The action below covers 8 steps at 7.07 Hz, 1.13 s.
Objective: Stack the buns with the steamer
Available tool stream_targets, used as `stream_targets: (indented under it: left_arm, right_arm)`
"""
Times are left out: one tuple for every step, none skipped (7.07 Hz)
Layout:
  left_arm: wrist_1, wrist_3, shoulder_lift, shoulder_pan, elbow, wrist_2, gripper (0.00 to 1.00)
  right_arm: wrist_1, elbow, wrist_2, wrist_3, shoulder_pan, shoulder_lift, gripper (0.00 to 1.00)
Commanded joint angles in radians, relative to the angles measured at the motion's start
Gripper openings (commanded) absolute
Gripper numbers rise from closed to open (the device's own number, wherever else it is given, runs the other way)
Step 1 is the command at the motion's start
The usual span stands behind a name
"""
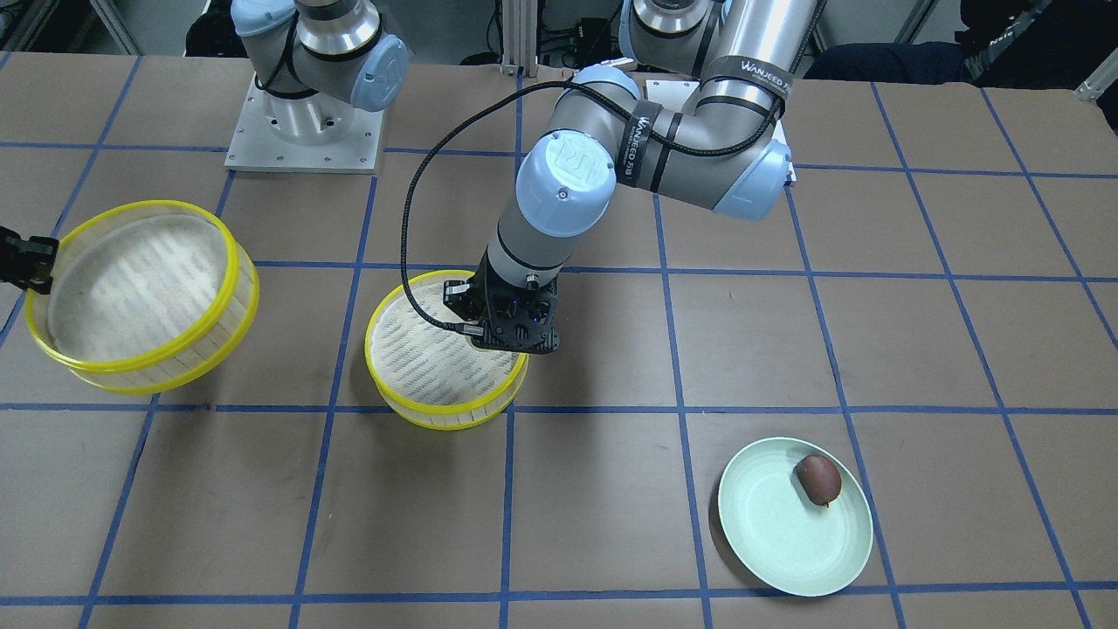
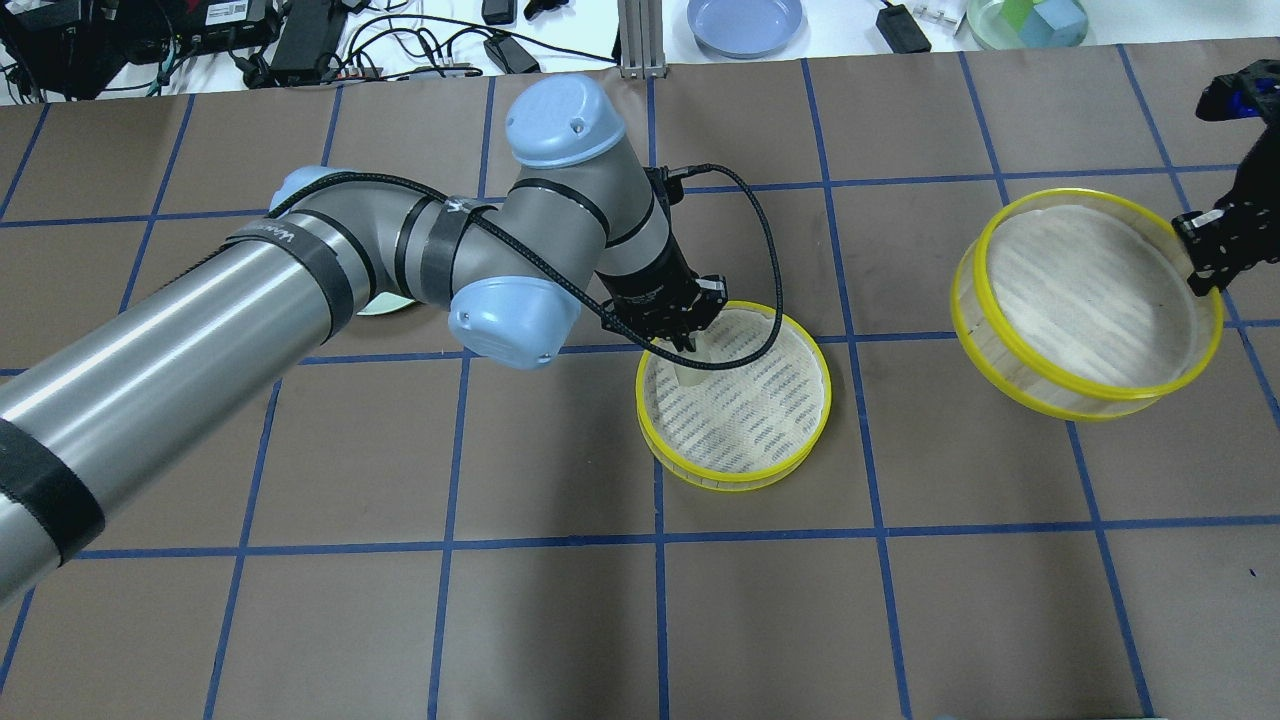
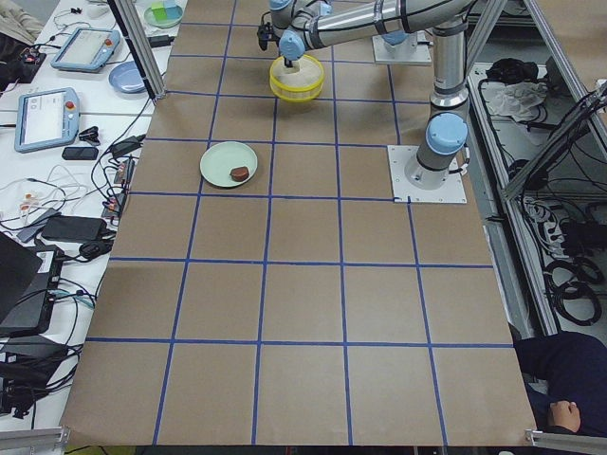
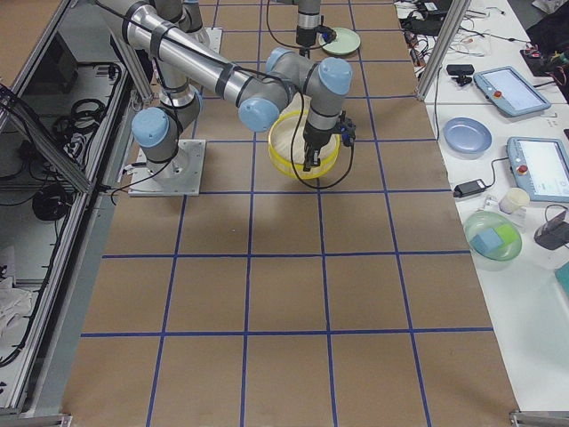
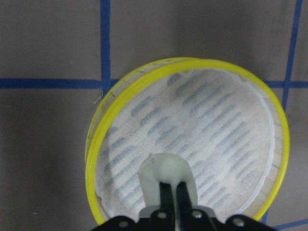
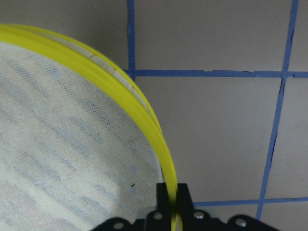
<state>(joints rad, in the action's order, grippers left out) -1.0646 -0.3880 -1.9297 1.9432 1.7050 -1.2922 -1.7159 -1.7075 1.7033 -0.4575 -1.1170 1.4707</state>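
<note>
My left gripper (image 5: 172,185) is shut on the cream-white bun (image 5: 166,168) and holds it up over a yellow-rimmed steamer tier (image 5: 94,149), well clear of the slatted floor. This tier (image 2: 740,478) stands on the table at the centre. My right gripper (image 6: 172,192) is shut on the rim of the second steamer tier (image 6: 144,115), which hangs tilted at the right of the overhead view (image 2: 1090,390). The dark reddish-brown bun (image 1: 818,480) lies on a pale green plate (image 1: 769,533), apart from both grippers.
A blue plate (image 2: 745,20), a bowl of coloured blocks (image 2: 1025,20) and cables lie on the white bench beyond the table's far edge. The arm's mounting plate (image 1: 301,131) stands at the robot's side of the table. Blue tape lines grid the brown table.
</note>
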Motion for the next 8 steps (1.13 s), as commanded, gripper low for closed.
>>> stream_targets:
  left_arm:
    - [0.000,0.069,-0.014,0.014,0.042,-0.039,0.00]
    - [0.000,0.069,-0.025,0.014,0.042,-0.036,0.00]
    - [0.000,0.049,-0.031,0.014,0.042,-0.030,0.30]
    - [0.003,0.048,-0.029,0.014,0.038,-0.030,0.98]
    - [0.003,0.049,-0.026,0.013,0.029,-0.033,1.00]
    - [0.003,0.040,-0.026,0.013,0.028,-0.032,1.00]
    - [0.003,0.040,-0.025,0.011,0.025,-0.032,1.00]
    - [0.003,0.038,-0.026,0.011,0.025,-0.032,1.00]
  right_arm:
    - [0.026,-0.049,-0.019,0.113,-0.087,0.037,0.00]
    - [0.024,-0.053,-0.017,0.172,-0.121,0.037,0.00]
    - [0.018,-0.054,-0.019,0.201,-0.154,0.036,0.00]
    - [0.001,-0.061,-0.019,0.245,-0.180,0.028,0.00]
    - [-0.025,-0.072,-0.004,0.275,-0.217,0.020,0.00]
    - [-0.066,-0.092,-0.004,0.295,-0.265,0.019,0.00]
    - [-0.070,-0.099,-0.008,0.330,-0.285,0.019,0.00]
    - [-0.071,-0.100,-0.010,0.333,-0.299,0.019,0.00]
